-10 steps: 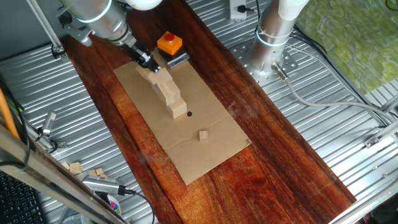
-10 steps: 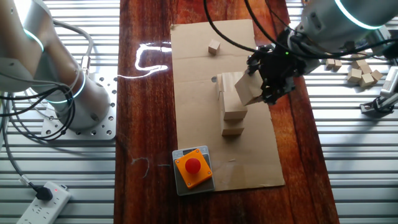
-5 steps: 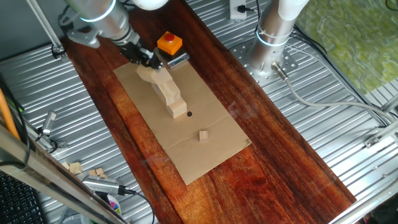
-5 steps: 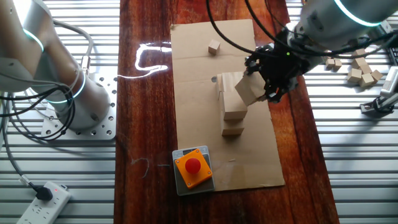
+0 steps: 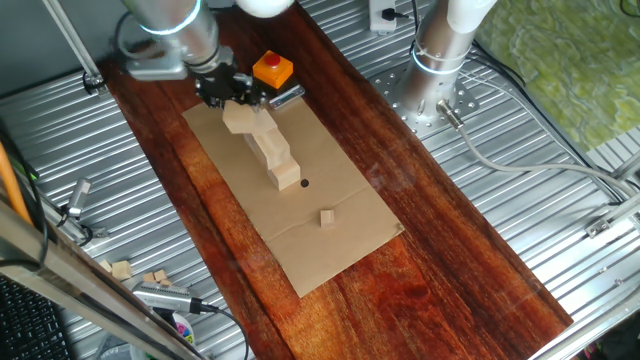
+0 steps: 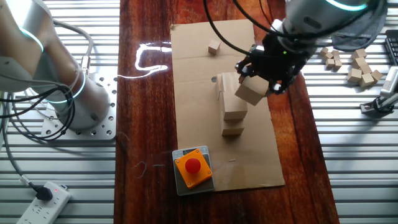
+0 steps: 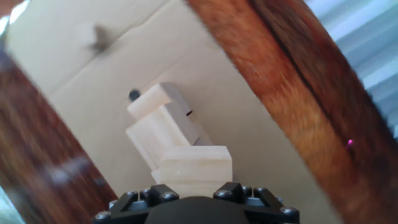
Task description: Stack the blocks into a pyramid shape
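Note:
My gripper (image 5: 237,106) is shut on a pale wooden block (image 5: 240,120) and holds it in the air beside the far end of the block pile. The pile (image 5: 274,152) is several pale blocks set close together in a row on the cardboard sheet (image 5: 340,240), some lying on top of others. In the other fixed view the gripper (image 6: 256,82) holds the block (image 6: 252,93) just right of the pile (image 6: 231,102). In the hand view the held block (image 7: 194,167) sits at the gripper (image 7: 195,185), with the pile (image 7: 163,121) beyond it.
A tiny wooden cube (image 5: 327,217) lies alone on the cardboard. An orange block with a red button (image 5: 272,68) stands at the cardboard's far end. Loose small blocks (image 6: 359,67) lie on the metal table. A second robot's base (image 5: 440,60) stands to the side.
The arm and wrist have turned, turning the held block with them. The pile and the tiny cube have not moved.

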